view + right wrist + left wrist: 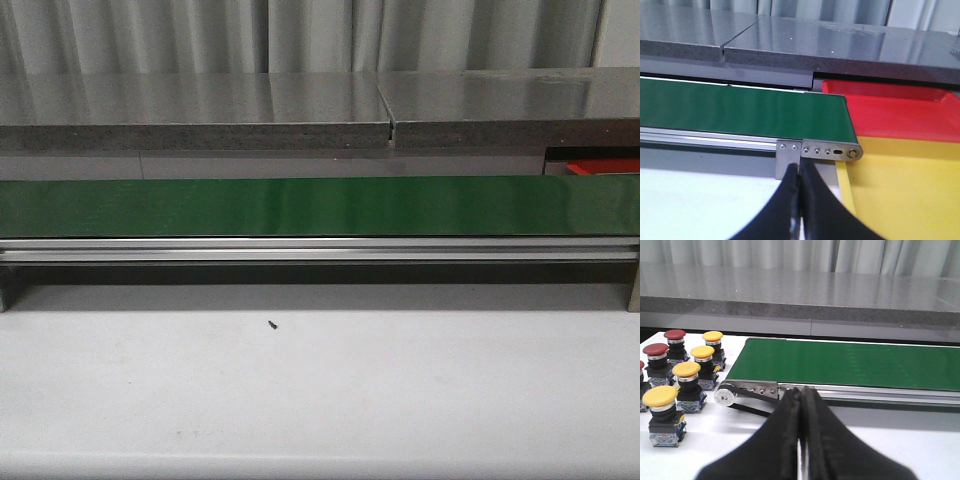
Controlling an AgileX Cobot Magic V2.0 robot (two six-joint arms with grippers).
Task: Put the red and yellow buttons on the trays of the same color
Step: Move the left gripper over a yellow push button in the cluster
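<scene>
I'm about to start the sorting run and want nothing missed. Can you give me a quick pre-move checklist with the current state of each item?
1. Left gripper empty, black fingers closed together: ok.
2. Right gripper empty, fingers closed together: ok.
3. Red and yellow mushroom-head push buttons standing upright beside the belt's end, e.g. a yellow-capped button and a red-capped button: ok.
4. Green conveyor belt free of buttons: ok.
5. Red plastic tray and yellow plastic tray at the belt's other end, visible parts empty: ok.
6. Belt running or stopped: cannot tell.
</scene>
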